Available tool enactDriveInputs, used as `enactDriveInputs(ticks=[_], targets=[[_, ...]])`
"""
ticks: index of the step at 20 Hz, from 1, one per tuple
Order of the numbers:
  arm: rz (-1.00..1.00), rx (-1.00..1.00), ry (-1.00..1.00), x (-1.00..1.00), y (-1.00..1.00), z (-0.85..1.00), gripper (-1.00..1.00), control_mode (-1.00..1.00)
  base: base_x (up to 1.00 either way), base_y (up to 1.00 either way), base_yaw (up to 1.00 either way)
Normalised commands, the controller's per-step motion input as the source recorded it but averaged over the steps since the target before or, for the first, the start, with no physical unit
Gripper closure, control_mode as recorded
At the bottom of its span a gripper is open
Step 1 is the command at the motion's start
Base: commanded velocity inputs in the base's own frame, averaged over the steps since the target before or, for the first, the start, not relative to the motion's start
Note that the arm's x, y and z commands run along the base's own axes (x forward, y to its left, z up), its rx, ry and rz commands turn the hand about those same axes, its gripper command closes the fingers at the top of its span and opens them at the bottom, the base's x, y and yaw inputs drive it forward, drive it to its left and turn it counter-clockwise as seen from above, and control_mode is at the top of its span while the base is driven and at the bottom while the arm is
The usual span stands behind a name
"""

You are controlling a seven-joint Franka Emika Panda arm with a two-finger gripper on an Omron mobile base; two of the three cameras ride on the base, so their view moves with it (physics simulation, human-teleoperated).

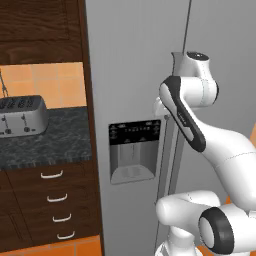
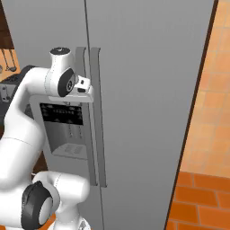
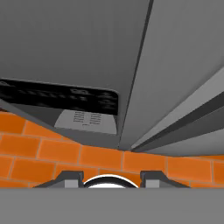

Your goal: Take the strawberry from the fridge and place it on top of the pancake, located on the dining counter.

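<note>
The tall grey fridge [image 1: 135,60] [image 2: 143,90] fills the scene, both doors shut, with the black water-dispenser panel [image 1: 134,150] [image 2: 63,121] in its left door. My gripper [image 2: 83,85] hovers high at the two vertical door handles [image 2: 96,117], just in front of the left one. In the hand view the fingertips [image 3: 70,177] stand wide apart with nothing between them, so the gripper [image 3: 111,178] is open, looking down along the door seam and the dispenser panel [image 3: 57,98]. The strawberry is hidden behind the shut doors. The pancake and the dining counter are out of view.
Left of the fridge a dark-topped wall counter [image 1: 45,142] carries a silver toaster [image 1: 22,116], with wood drawers [image 1: 57,200] below and cabinets above. An orange tiled wall [image 2: 211,90] stands right of the fridge. The floor [image 2: 197,202] is orange brick.
</note>
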Motion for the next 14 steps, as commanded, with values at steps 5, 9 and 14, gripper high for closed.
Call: enactDriveInputs(ticks=[5,9,14], targets=[[0.00,0.00,0.00,0.00,0.00,0.00,-1.00,1.00,-0.11,-0.31,0.01],[0.00,0.00,0.00,0.00,0.00,0.00,-1.00,1.00,-0.18,-0.26,0.00],[0.00,0.00,0.00,0.00,0.00,0.00,-1.00,1.00,-0.12,-0.30,-0.02]])
